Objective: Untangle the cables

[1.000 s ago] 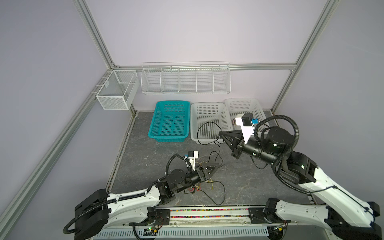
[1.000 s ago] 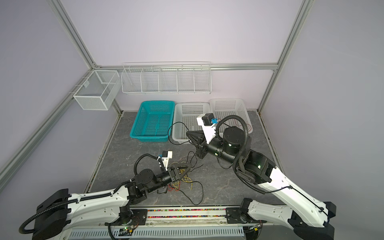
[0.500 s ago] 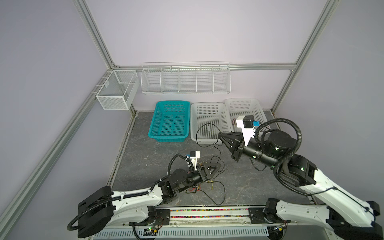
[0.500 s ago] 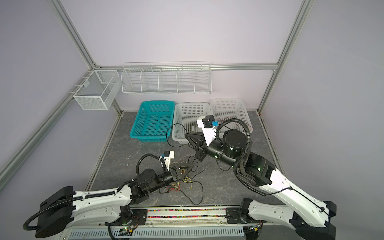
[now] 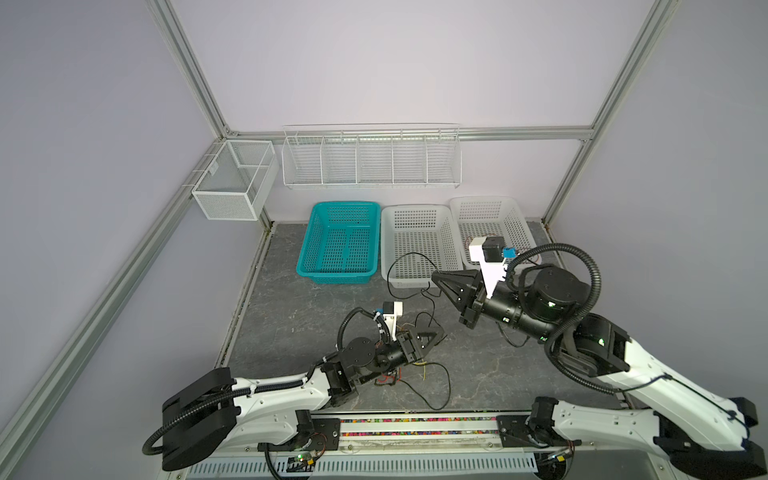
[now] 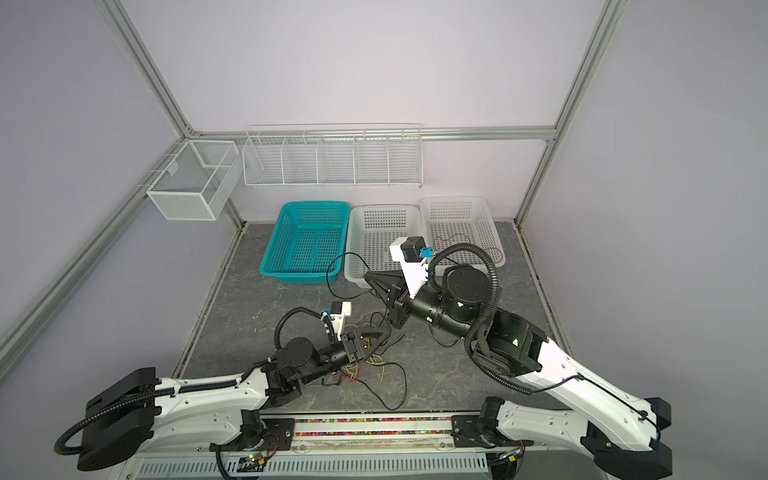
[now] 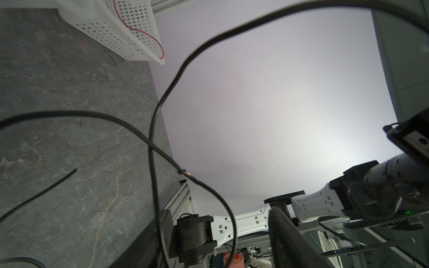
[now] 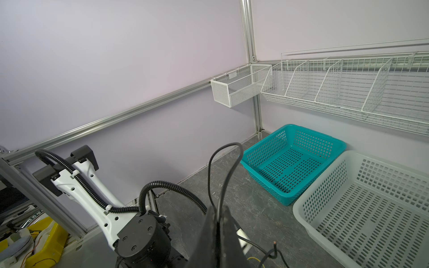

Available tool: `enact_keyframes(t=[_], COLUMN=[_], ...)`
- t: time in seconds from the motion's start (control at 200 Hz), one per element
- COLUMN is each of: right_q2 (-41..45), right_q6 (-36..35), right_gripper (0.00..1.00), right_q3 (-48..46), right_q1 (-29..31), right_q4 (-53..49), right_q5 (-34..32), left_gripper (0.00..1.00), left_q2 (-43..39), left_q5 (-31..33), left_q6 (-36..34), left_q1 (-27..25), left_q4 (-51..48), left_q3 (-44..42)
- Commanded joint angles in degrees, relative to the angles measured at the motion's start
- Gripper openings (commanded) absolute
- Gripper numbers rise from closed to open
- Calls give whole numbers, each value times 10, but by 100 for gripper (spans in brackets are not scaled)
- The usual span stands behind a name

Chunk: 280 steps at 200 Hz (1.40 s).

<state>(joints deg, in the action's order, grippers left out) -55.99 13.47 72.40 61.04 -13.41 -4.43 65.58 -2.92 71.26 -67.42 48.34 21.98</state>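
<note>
Grey stone-like table [image 5: 291, 316]: at its 6 o'clock the cables [image 6: 348, 376], thin yellow, red and black wires, are seen in a loose tangle. One black cable [image 5: 409, 254] is pinched in the closed jaws of the right gripper [image 5: 435, 276] and is bent in a smooth loop toward 11 o'clock. The left gripper [image 5: 435, 338] is held partly open over the tangle, with a black strand between its jaws, unclamped

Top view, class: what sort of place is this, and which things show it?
Probably a robotics lab test cell: a left arm and right arm mounted along a bench edge, an aluminium frame around plain walls, and a teal basket with thin cables nearby.
</note>
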Motion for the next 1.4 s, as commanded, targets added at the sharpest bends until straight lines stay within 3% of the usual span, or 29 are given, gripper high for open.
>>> enact_keyframes(t=[0.0,0.545,0.8,0.98,1.17,1.285,1.395], right_q2=[15,27,59,103,145,163,165], right_q6=[1,-9,-31,-34,-9,-1,6], right_gripper=[6,6,6,6,6,6,6], right_q3=[-7,-6,-14,-31,-38,-44,-55], right_q1=[6,7,5,-8,-42,-55,-59], right_q4=[23,8,-12,-31,-78,-101,-116], right_q5=[-14,-35,-111,-250,-381,-401,-355], left_gripper=[59,19,0,0,0,0,0], left_q2=[-3,-2,-52,-154,-337,-445,-523], left_q5=[-10,-39,-8,35,76,89,91], left_q6=[-11,-30,-35,-42,-57,-42,-30], left_q1=[-2,-2,-2,-1,13,36,59], left_q4=[25,23,-39,-119,-341,-449,-510], left_q3=[1,-9,-41,-80,-89,-100,-124])
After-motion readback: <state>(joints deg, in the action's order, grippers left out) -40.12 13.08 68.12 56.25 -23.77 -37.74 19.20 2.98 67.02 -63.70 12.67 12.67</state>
